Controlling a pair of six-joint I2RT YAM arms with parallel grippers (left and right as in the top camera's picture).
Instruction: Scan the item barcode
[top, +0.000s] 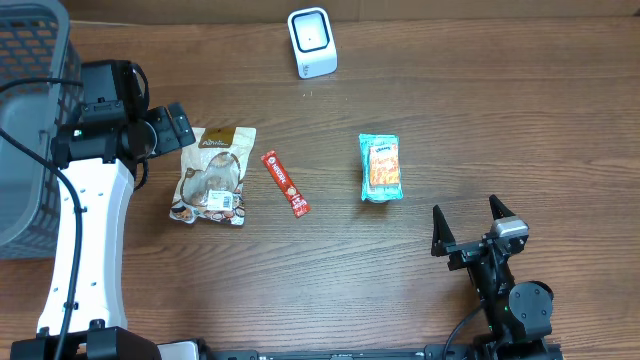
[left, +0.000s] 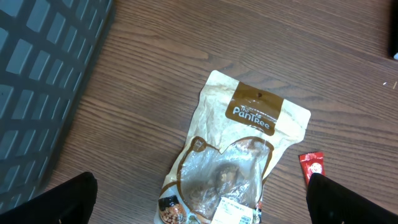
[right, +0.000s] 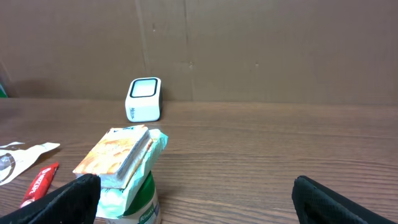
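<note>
A tan snack pouch (top: 211, 176) lies flat on the wooden table. My left gripper (top: 180, 127) hovers open over its upper left end. In the left wrist view the pouch (left: 236, 155) lies between the wide-apart fingers of the left gripper (left: 199, 202), untouched. A red stick packet (top: 285, 183) lies just right of the pouch. A teal snack packet (top: 380, 167) lies at centre right. The white barcode scanner (top: 312, 42) stands at the far edge. My right gripper (top: 468, 222) is open near the front, below the teal packet (right: 124, 168), holding nothing.
A grey mesh basket (top: 30, 120) fills the far left, close beside the left arm, and its wall (left: 43, 81) shows in the left wrist view. A brown cardboard wall stands behind the scanner (right: 144, 99). The red packet (right: 38, 183) shows at the right wrist view's left edge.
</note>
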